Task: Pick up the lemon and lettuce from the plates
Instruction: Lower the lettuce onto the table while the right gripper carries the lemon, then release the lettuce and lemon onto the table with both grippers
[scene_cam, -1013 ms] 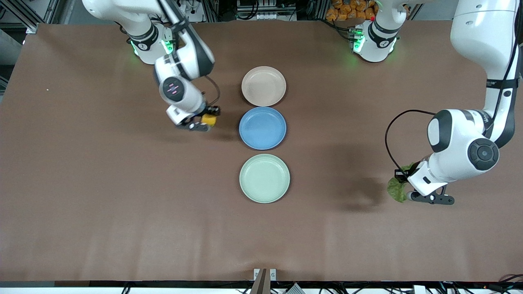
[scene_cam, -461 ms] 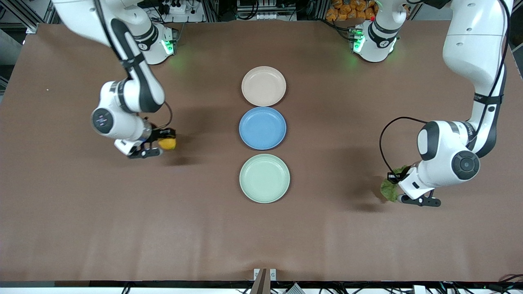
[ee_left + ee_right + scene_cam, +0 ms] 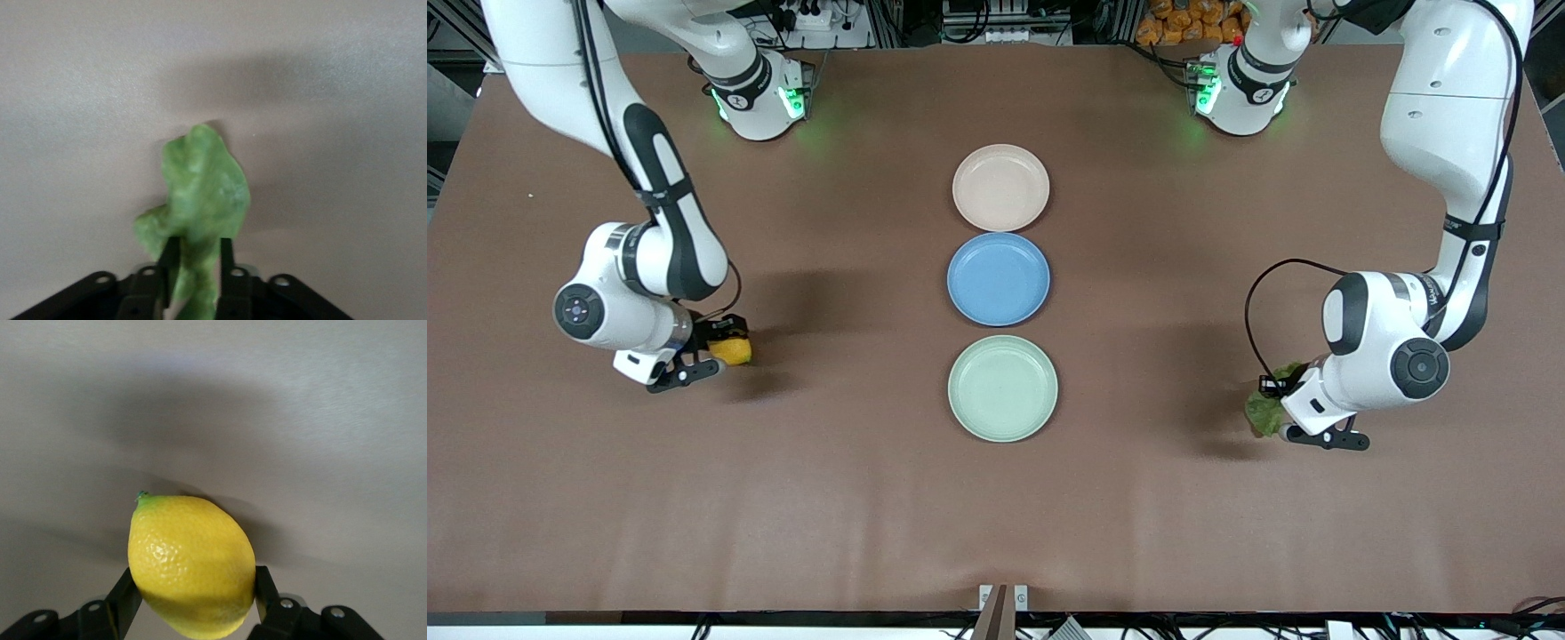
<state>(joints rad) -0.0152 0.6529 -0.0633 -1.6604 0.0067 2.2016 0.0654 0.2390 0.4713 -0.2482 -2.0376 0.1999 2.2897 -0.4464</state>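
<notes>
Right wrist: lemon [image 3: 191,563] tip angles off right gripper [image 3: 197,600].

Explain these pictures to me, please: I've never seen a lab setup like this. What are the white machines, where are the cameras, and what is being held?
The white machines are two robot arms bolted at one edge of a brown table. The wide picture comes from a high camera facing them; the two close-ups come from cameras on each arm's wrist. Three empty plates lie in a row: beige-pink plate, blue plate, mint green plate. The right claw, low over bare table toward its own end, grips the lemon. The left claw, low over its end, has the lettuce leaf between its fingers.
</notes>
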